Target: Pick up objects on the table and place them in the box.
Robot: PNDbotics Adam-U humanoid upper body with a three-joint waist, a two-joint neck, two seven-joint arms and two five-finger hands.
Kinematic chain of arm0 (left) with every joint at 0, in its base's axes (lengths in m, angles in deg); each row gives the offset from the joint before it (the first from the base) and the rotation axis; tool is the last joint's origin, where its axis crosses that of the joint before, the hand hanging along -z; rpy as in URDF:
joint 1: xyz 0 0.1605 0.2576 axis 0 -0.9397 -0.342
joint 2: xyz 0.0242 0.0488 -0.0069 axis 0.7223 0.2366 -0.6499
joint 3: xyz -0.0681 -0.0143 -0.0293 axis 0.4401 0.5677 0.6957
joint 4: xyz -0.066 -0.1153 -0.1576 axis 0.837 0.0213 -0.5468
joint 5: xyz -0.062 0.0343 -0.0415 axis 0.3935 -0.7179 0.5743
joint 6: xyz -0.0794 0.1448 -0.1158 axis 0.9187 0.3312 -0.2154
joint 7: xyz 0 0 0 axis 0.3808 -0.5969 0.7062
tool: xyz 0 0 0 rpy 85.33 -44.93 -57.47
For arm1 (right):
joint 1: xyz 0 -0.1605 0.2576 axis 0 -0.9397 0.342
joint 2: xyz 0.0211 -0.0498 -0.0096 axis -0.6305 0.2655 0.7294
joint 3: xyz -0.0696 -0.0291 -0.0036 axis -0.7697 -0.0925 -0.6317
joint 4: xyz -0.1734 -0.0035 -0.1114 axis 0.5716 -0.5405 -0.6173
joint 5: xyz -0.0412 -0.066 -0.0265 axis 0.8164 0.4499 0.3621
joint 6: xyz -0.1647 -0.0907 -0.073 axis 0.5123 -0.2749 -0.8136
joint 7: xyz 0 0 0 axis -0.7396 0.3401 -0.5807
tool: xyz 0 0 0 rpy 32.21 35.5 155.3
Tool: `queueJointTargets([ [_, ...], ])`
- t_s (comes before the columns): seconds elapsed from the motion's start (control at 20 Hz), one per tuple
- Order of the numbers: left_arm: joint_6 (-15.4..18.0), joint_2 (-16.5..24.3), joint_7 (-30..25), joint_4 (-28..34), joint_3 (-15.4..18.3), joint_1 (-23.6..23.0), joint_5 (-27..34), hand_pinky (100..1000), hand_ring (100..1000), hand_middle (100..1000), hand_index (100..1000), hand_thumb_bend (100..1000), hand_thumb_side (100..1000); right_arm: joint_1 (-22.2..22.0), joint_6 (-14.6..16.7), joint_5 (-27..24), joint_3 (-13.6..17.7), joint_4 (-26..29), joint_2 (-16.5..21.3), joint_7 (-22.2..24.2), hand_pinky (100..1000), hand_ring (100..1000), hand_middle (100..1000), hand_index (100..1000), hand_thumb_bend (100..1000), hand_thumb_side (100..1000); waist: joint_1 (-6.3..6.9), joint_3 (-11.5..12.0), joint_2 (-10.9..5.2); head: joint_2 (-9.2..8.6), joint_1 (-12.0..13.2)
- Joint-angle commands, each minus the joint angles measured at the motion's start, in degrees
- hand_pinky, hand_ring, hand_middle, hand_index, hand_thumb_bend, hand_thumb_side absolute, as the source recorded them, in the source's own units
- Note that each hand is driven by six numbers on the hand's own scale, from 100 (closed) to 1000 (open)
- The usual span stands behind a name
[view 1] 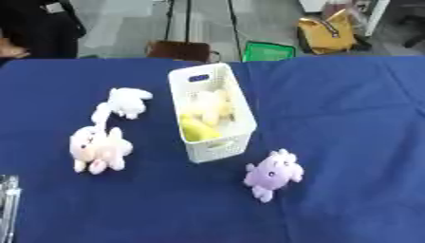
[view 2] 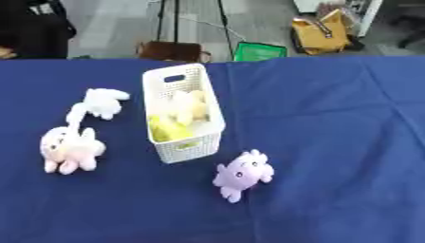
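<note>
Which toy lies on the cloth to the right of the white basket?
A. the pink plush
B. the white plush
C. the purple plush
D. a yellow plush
C: the purple plush lies right of the basket; the white plush and pink plush lie to its left.

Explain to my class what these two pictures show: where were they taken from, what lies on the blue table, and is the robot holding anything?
Both pictures come from one moment, taken by the two eyes of a camera in a humanoid robot's head, looking down at its work. On the blue table stands a white basket with pale and yellow soft things already inside. Three soft toys lie outside it: a white toy and a pink toy to its left, and a purple toy near its front right. A bit of silver metal shows at the left edge of the left eye view. Neither hand is in view, so nothing is seen held.
</note>
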Motion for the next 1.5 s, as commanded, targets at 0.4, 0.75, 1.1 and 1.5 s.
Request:
queueJointTargets([
  [0.4,3.55,1.1,2.23,1.05,-0.6,-0.2,0.86,522,530,708,772,100,574,10.34,2.71,-4.99,-9.31,0.95,12.45,27.94,860,847,855,955,159,1000,-0.38,0.31,-2.04,1.41,-0.87],
  [0.75,3.66,1.5,1.66,1.05,-0.92,-0.35,1.27,522,530,708,771,100,571,16.0,5.62,-5.39,-17.58,0.95,15.97,40.88,907,874,893,976,201,1000,-0.65,0.61,-2.26,1.69,-0.97],
  [1.1,3.69,1.57,1.2,1.05,-1.15,-0.46,1.56,521,530,708,769,100,568,21.23,5.07,-5.64,-23.82,0.95,14.22,49.57,919,874,885,972,232,1000,-0.74,0.51,-2.39,1.45,-1.02],
  [1.5,3.65,1.48,1.17,1.05,-1.13,-0.5,1.63,522,530,709,769,100,567,23.09,0.89,-6.84,-28.42,0.95,12.37,54.73,923,877,868,983,312,1000,-0.68,0.62,-2.11,1.33,-1.14],
])
